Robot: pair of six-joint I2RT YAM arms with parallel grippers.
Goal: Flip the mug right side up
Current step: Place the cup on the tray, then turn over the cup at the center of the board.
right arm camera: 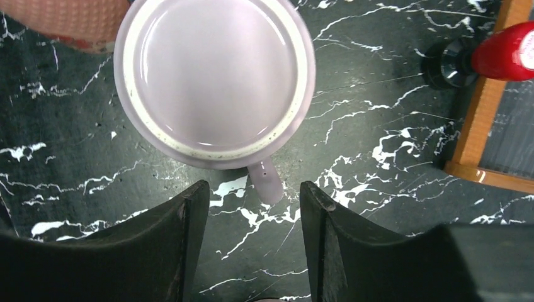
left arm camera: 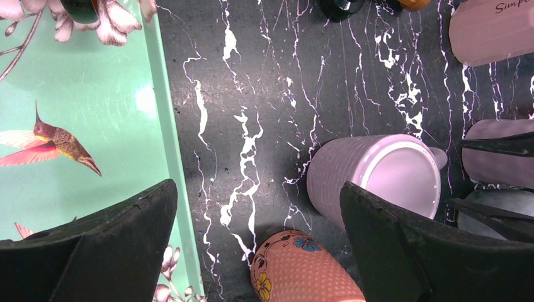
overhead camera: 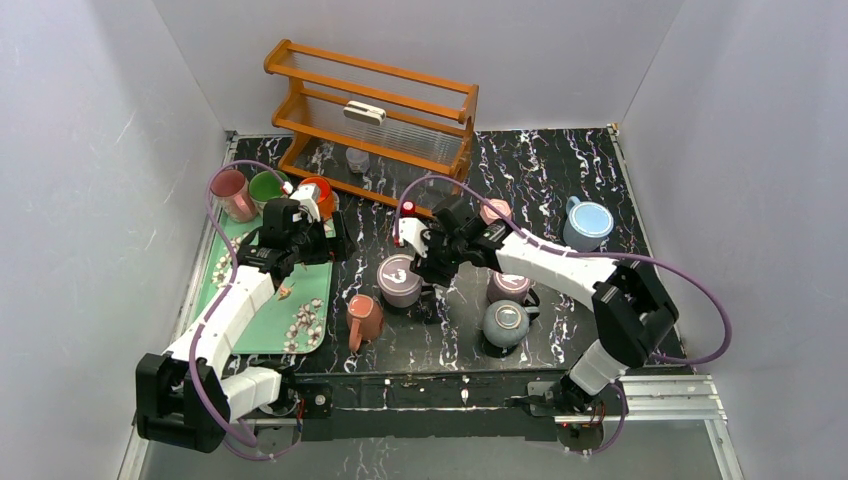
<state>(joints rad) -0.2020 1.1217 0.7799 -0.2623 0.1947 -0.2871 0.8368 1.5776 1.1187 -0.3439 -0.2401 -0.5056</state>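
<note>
Right pincer (right arm camera: 252, 217) hangs released, its fingertips flanking the handle of the lilac mug (right arm camera: 214, 82). Both wrist views show this; overhead, the arm hides it. The mug stands upside down mid-surface (overhead camera: 560, 170). Left pincer (left arm camera: 258, 251), also released, straddles the green tray (left arm camera: 157, 94) edge. One salmon mug (overhead camera: 364, 320) stands near-left, and three mugs (overhead camera: 232, 193) crowd the tray's far end.

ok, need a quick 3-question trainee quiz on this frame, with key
1. True or false: the right gripper is shut on the lilac mug.
2. The pink mug is: A upright; B on its side; C upside down.
3. Fill in: the lilac mug's handle points toward the ____ gripper.
Key: 1 false, it is open and holds nothing; 2 C; 3 right.
</note>
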